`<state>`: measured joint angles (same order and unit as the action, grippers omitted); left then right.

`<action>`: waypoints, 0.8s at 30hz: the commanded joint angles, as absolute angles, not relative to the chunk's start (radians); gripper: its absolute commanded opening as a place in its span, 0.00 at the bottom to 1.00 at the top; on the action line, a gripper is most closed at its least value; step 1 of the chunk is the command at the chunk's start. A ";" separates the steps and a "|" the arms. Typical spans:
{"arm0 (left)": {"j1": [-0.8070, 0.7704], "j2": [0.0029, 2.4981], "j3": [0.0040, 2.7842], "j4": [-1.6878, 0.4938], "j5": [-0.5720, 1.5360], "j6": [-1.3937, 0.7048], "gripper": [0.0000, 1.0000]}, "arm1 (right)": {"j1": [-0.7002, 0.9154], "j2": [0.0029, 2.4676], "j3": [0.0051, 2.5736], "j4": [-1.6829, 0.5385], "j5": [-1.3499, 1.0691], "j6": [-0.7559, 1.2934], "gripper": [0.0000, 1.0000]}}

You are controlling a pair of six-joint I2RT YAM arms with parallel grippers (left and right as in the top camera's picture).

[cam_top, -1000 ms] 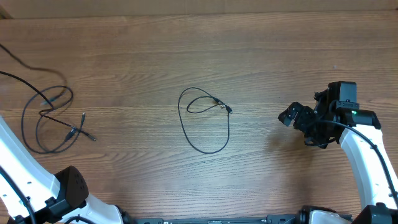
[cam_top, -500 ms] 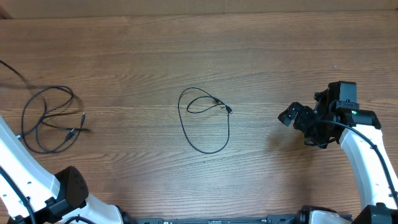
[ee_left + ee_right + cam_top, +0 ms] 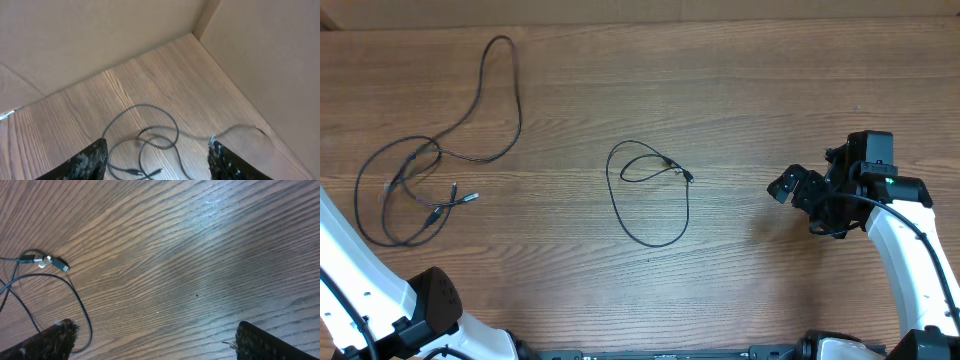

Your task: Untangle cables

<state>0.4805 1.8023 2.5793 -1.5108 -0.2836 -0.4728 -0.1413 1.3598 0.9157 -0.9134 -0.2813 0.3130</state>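
Two groups of thin black cables lie on the wooden table. The left cable is a loose tangle of loops with silver-tipped plugs, and one long strand arches toward the back edge. The middle cable forms one oval loop with a small knot and plug at its top. In the left wrist view my left gripper hangs open above the left cable, holding nothing. My right gripper stands open to the right of the middle cable, whose plug end shows in the right wrist view.
Cardboard walls enclose the table's far left corner. My left arm's white base sits at the front left, and the right arm at the front right.
The left gripper has opened and let go of the left cable. Its long strand now lies spread out toward the back of the table. The right arm and the middle cable have not moved.
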 commanded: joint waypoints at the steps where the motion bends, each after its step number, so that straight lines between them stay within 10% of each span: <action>1: 0.484 1.809 2.587 -1.528 -0.218 -0.479 0.65 | -0.134 1.365 0.916 -0.911 -0.282 0.309 1.00; 24: 0.204 1.812 2.587 -1.562 -0.085 -0.337 0.68 | -0.134 1.365 0.916 -0.911 -0.282 0.309 1.00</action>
<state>0.2592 1.8023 2.5793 -1.5703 -0.1047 -0.4114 -0.1413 1.3598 0.9157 -0.9134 -0.2810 0.3134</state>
